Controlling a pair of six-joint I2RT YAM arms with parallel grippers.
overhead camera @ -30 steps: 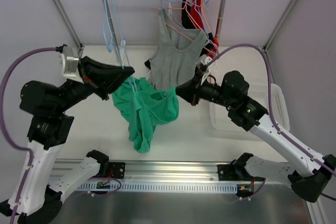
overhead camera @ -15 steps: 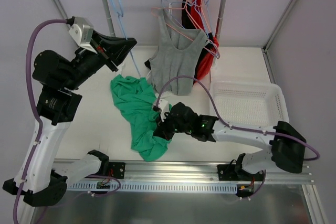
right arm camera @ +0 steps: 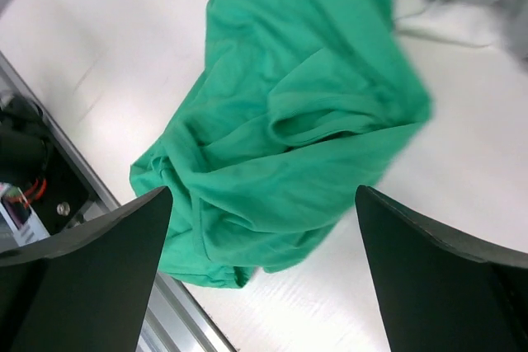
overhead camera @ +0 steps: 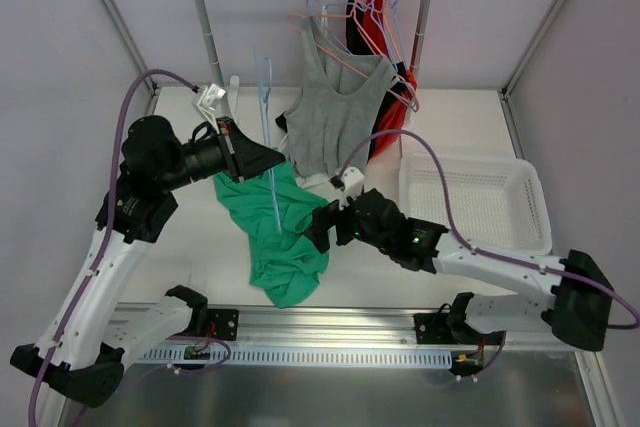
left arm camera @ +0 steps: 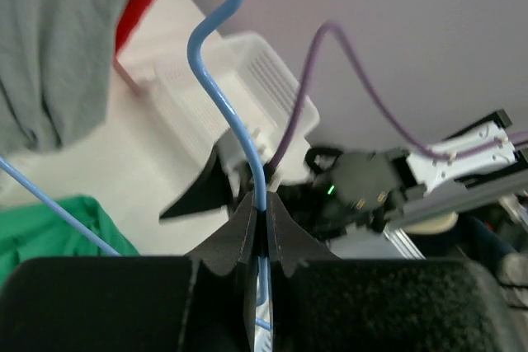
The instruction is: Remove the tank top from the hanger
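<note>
Tank top (overhead camera: pixel 285 247) lies as a green heap on the table (overhead camera: pixel 195 252) in the centre of the top view. Its long axis runs from just under the left gripper (overhead camera: pixel 268 159) down toward the bottom middle of the frame. The right gripper (overhead camera: pixel 318 229) sits at the heap's right edge, close above the cloth, so it is the nearer of your two. From its wrist camera the green folds fill the space below and between the fingers (right arm camera: pixel 99 245).

Those right fingers stand wide apart and touch nothing that you can see. The left gripper is pressed together on the thin wire of the blue hanger (overhead camera: pixel 266 97), and its wrist view shows the wire pinched between the two tips. The hanger rises toward the upper middle of the top view, with one leg reaching down across the cloth. You cannot tell whether that leg is threaded through a strap or just lying over the fabric, so check this before pulling the two apart.
</note>
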